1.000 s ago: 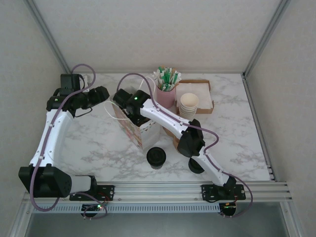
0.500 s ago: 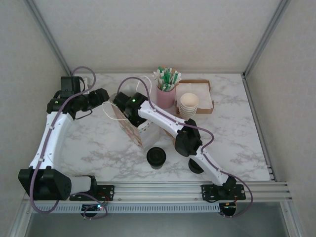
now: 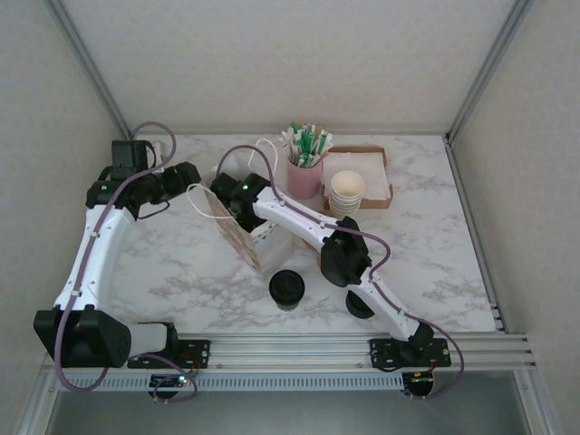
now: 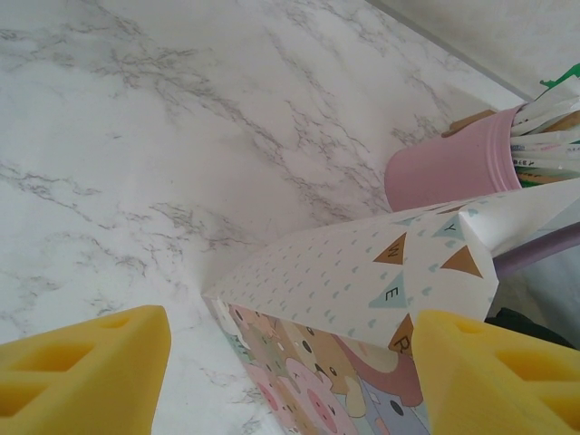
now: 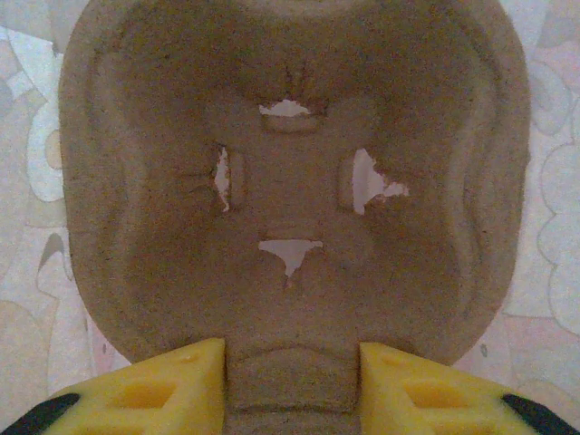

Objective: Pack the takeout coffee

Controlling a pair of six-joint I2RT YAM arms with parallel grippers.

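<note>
Right gripper [image 5: 290,364] straddles pulp carrier [image 5: 290,181], grip unclear; left gripper [image 4: 290,337] gapes beside bunting-print bag [image 4: 344,272], flag letters unclear.

Patterned bag [image 4: 362,272] beside pink cup [image 4: 444,172]

The right arm [image 3: 299,217] covered the mouth of the paper bag [image 3: 237,237]; its interior showed only in the right wrist view. A black round item [image 3: 361,306] by the table's near edge was half hidden under that arm; cup or bare lid, undetermined. Contents of the pink cup [image 3: 305,177] at the far edge were paper-wrapped straws. Right wrist view, soft focus: the pulp carrier [image 5: 290,181] ran off the top edge; the right gripper [image 5: 292,362] was cut by the lower edge, its hold on the carrier's rim unconfirmed. Left wrist view: the left gripper [image 4: 292,353] and the bag's base were cut by the lower edge.
</note>
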